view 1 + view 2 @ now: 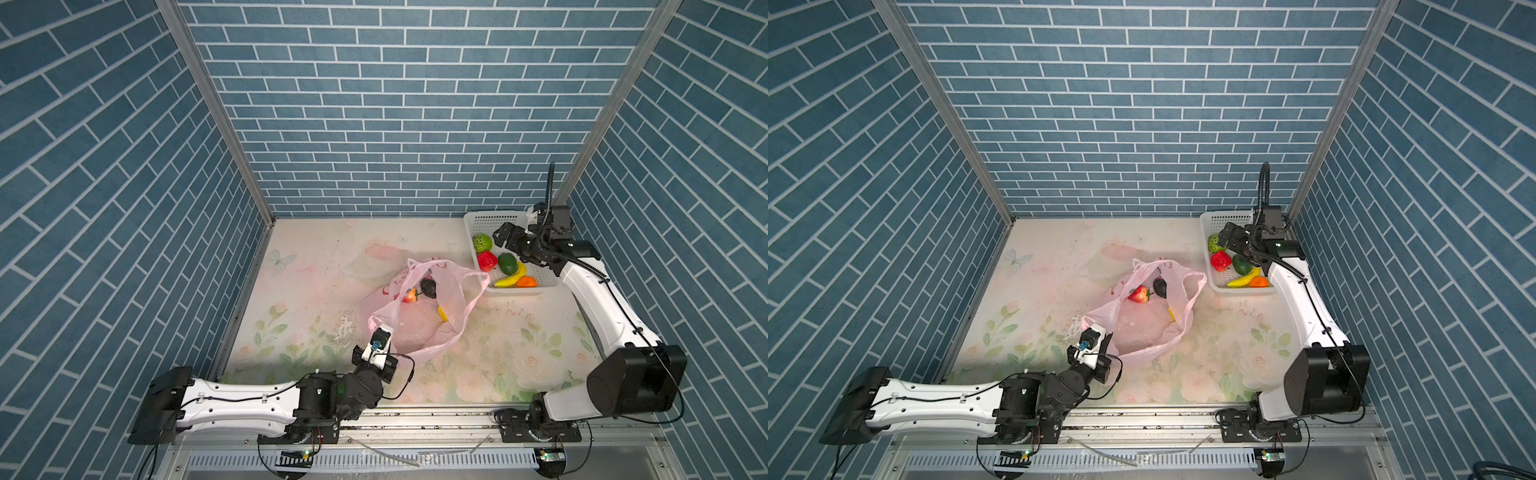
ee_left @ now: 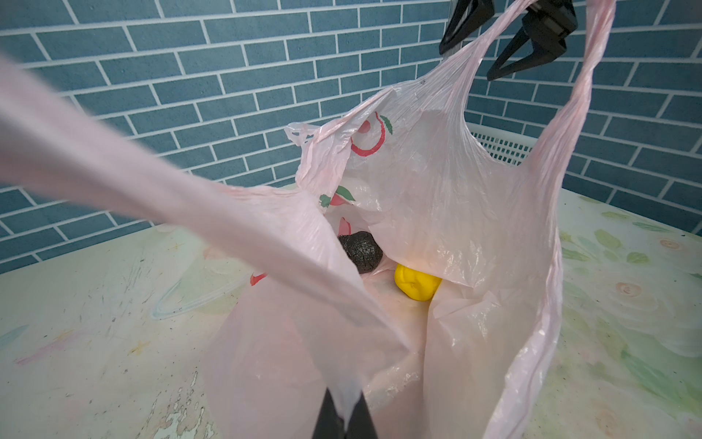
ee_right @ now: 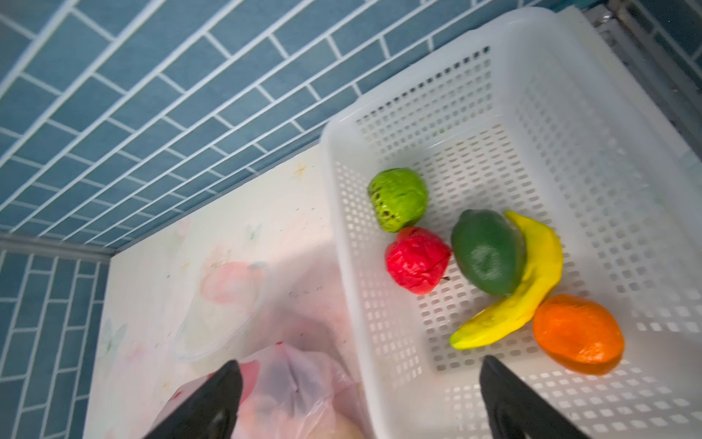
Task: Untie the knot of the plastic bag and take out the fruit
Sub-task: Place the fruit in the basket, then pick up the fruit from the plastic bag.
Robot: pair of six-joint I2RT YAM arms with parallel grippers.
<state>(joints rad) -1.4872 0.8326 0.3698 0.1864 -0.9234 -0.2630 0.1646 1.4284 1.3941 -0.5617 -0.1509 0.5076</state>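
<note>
The plastic bag (image 1: 428,320) lies slumped near the middle of the flowered table (image 1: 311,291), thin translucent pink film with red fruit prints. Its mouth gapes wide and its two handle loops stand apart. Inside, in both top views, sit a red fruit (image 1: 409,296), possibly an apple though the film blurs it, a dark avocado (image 1: 429,287) just beside it, and a yellow fruit (image 1: 442,313) nearer the bag's right side. The left wrist view shows the avocado (image 2: 361,251) and the yellow fruit (image 2: 416,283) almost touching under a fold. The left gripper (image 2: 343,403) has its jaws pressed together on the near rim of the bag, a strip of pink film caught between them and drawn taut. The right gripper (image 3: 361,366) hangs over the white perforated basket (image 1: 478,220) in the far right corner, jaws spread wide, with nothing between them and nothing touched. In the basket lie a bumpy light green fruit (image 3: 398,199), a red fruit (image 3: 417,260), a dark green fruit (image 3: 488,252), a banana (image 3: 524,289) leaning on it, and an orange (image 3: 577,334).
</note>
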